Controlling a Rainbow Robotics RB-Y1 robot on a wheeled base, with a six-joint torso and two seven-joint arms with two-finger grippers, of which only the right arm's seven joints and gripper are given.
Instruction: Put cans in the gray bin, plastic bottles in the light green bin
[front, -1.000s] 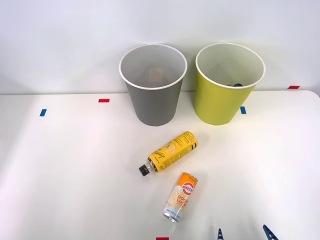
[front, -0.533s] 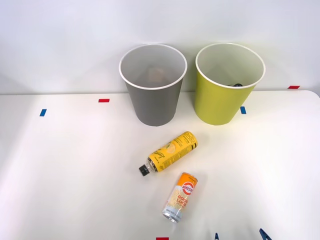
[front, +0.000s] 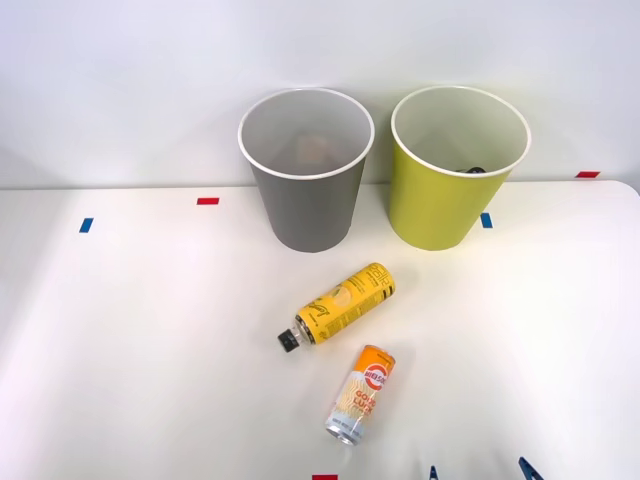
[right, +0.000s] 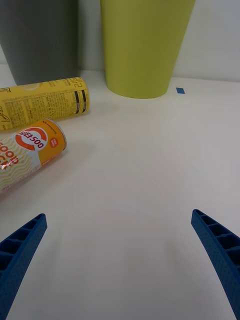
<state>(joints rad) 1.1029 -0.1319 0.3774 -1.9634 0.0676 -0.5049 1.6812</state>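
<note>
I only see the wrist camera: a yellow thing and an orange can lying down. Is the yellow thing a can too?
Observer: No. From the front, the yellow bottle has a narrow neck and a black cap.
Operator: Is anything in the two buckets behind?
Observer: Inside the light green bin, a dark object shows just above its near rim.
Operator: And the other?
Observer: The gray bin holds a faint reddish shape low down; I cannot tell what.

the right gripper (front: 480, 470) has drawn back toward the near edge of the front view since a second ago, its blue fingertips (front: 528, 467) showing less above the edge.
</note>
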